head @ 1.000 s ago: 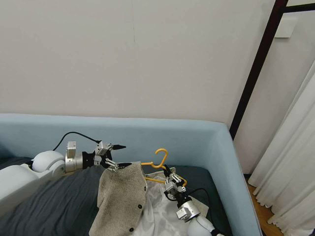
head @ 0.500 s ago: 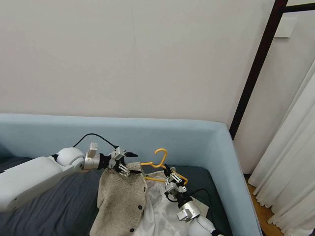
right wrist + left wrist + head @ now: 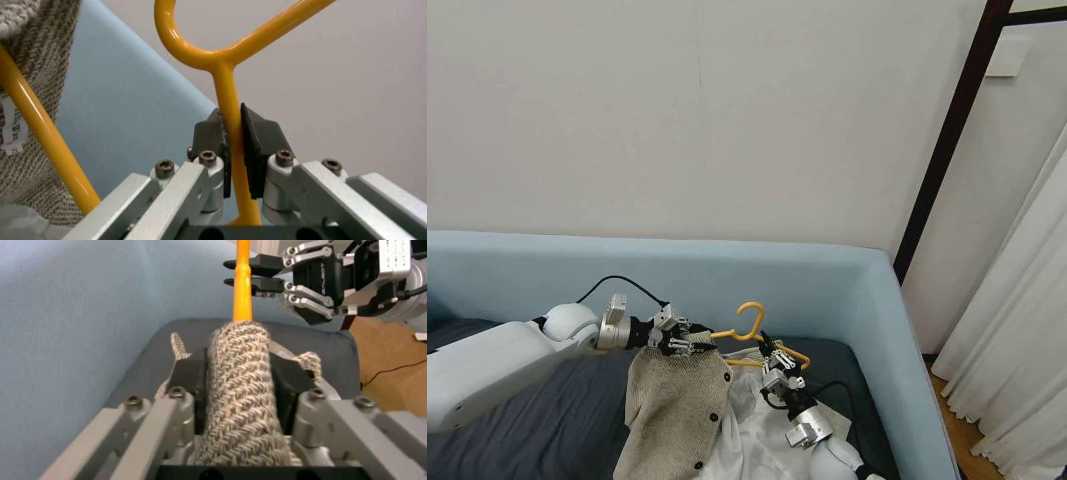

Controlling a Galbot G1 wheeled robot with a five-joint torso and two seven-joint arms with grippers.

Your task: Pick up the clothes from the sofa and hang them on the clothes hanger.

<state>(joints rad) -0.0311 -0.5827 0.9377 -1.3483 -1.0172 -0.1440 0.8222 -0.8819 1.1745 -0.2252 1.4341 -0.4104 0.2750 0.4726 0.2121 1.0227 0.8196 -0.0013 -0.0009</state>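
right gripper (image 3: 233, 131) is clamping the yellow hanger (image 3: 750, 320) by its neck, holding it hook-up over the sofa (image 3: 827, 285) so one arm is free. left gripper (image 3: 243, 390) is closing around the knit cardigan's shoulder, apparently feeding it onto that arm. the rest is drooping down to the sofa.

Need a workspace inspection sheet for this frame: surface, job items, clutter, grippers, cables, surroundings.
Surface: sofa, light blue back, dark grey seat.
Job's things: knit cardigan partly over one arm of the yellow hanger; white garment lying on the seat below.
Clutter: nothing seen.
Grippers: left gripper closing on the cardigan's rolled edge at the hanger; right gripper shut on the hanger's stem.
Cables: left wrist cable, black, looping free; right wrist cable, black.
Surroundings: white wall, black post, white curtain.
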